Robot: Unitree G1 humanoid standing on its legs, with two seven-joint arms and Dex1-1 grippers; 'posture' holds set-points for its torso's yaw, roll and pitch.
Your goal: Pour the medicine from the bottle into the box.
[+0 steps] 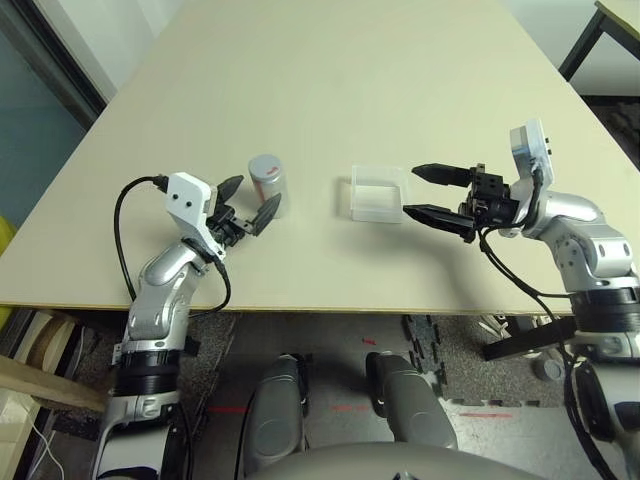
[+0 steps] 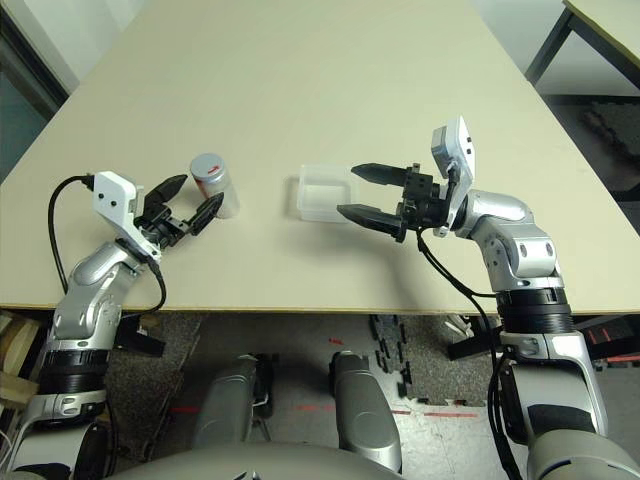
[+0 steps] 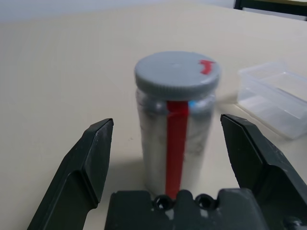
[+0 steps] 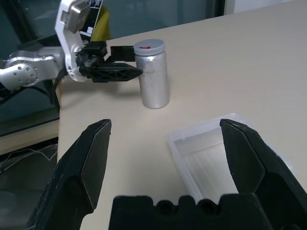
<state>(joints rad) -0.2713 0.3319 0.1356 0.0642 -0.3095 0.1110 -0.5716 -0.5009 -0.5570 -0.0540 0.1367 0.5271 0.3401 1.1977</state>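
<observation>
Desk: your pale beige desk point(image 1: 330, 80) carries everything near its front edge.
Bottle: whitish-silver cylindrical bottle point(image 1: 269, 184), grey cap on, upright.
Box: clear square plastic box point(image 1: 377, 194) beside it.
Left gripper point(image 1: 249, 200): fingers wide, flanking the bottle.
Right gripper point(image 1: 422, 191): fingers wide at the box.

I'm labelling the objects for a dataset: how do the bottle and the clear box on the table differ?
The bottle is a tall, upright, whitish-silver cylinder; the box is a low, square, clear tray. The bottle is shut by a grey cap; the box is open on top. The bottle stands between the left gripper fingers; the box sits by the right gripper. Both rest on the table.
</observation>
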